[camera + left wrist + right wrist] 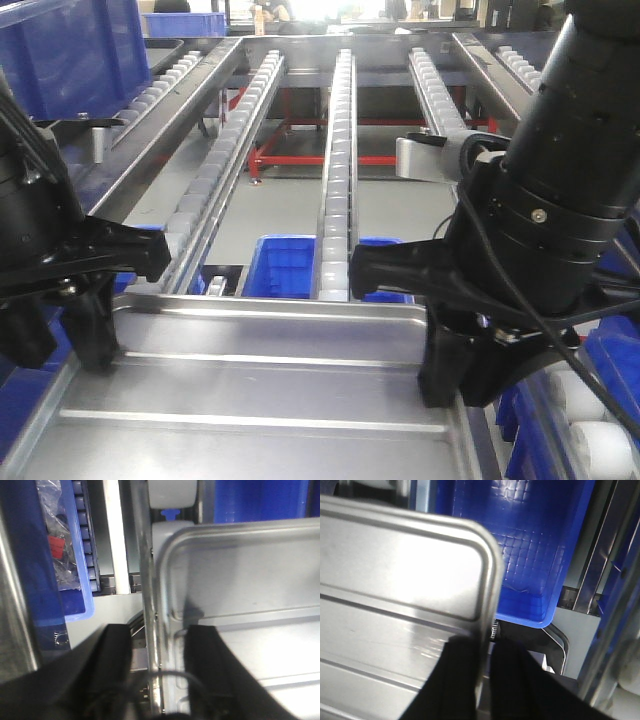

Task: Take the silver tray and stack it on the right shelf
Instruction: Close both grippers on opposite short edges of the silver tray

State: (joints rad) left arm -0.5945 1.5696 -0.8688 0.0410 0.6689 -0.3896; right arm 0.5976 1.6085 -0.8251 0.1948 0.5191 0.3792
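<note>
Squarely between left claw [157, 677], right claw [483, 680]: tray [260, 392]

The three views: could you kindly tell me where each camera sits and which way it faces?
Exterior front: behind both arms, facing forward over the silver tray toward the roller rack; left gripper and right gripper show.
Left wrist: on the left arm, looking down its fingers straddling the tray's left rim.
Right wrist: on the right arm, looking down its fingers at the tray's right rim, blue bin beyond.
All three share the tray.
</note>
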